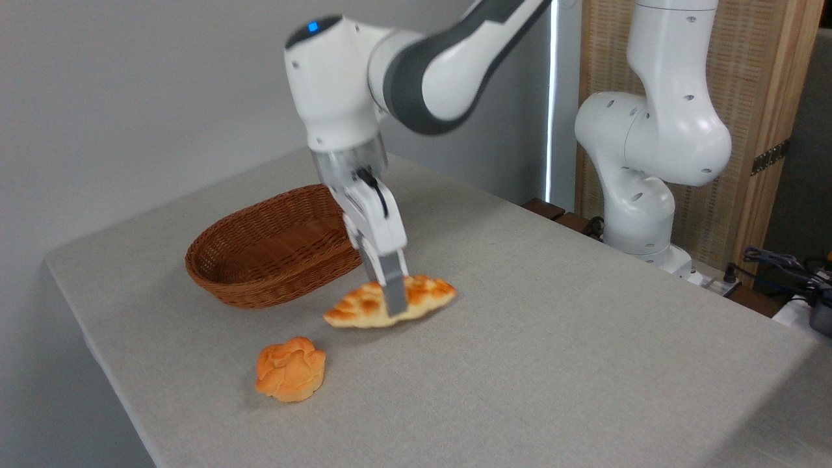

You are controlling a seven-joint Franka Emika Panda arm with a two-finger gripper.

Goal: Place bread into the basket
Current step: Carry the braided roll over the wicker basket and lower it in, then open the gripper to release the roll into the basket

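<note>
The bread (359, 308), a braided golden loaf with pointed ends, is just in front of the basket, its right end tilted slightly up. My gripper (392, 292) comes down on its middle. One grey finger (395, 296) presses its near side; the other finger is hidden behind the loaf. The gripper looks shut on the bread. The oval brown wicker basket (224, 292) stands on the table just left of and behind the loaf, with nothing visible inside.
A small round knotted orange bun (290, 368) lies on the grey table (552, 364) in front of the bread, towards the left. The arm's white base (640, 195) stands at the back right. The table's left edge runs close to the basket.
</note>
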